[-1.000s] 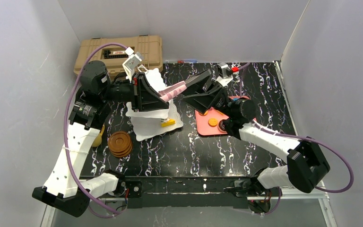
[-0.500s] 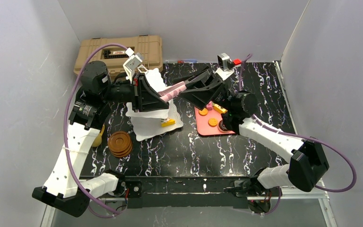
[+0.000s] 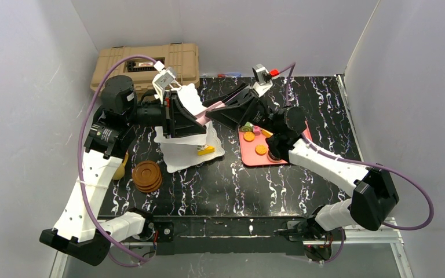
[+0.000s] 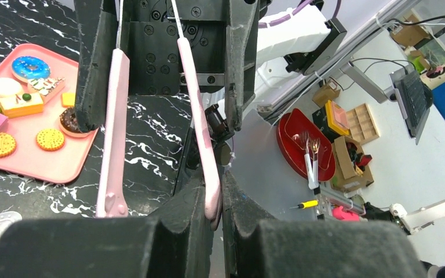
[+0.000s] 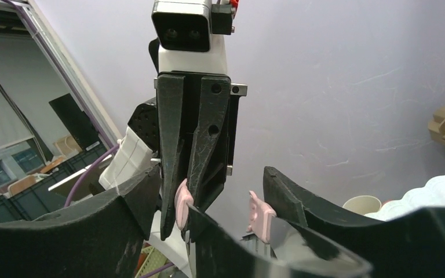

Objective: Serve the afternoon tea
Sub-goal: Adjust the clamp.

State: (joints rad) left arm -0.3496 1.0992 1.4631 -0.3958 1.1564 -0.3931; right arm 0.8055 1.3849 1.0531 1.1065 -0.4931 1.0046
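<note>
My fixed overhead camera sits above and behind the arm bases, looking down at a slant over the whole black, white-veined marbled surface [image 3: 226, 185], far enough back to take in both arms. The two wrist cameras face each other at close range: the left looks rightward along the left end effector [image 4: 211, 200] toward the right end effector [image 4: 161, 121], the right looks back leftward, and both share the pale pink plastic tongs [image 4: 113, 133] between them. The left wrist view and the overhead also share the flat pink-red rectangular tray [image 4: 35, 168].

White three-tier square-plated stand [image 3: 179, 156]: upright, worktop [image 3: 237, 185] centre-left; yellow toy pastry [image 3: 205, 150] on lowest plate. Round brown saucers [image 3: 147, 176]: stacked, left of stand. Small colourful toy pastries [image 4: 22, 105]: loose on flat pink tray [image 4: 58, 168].
</note>
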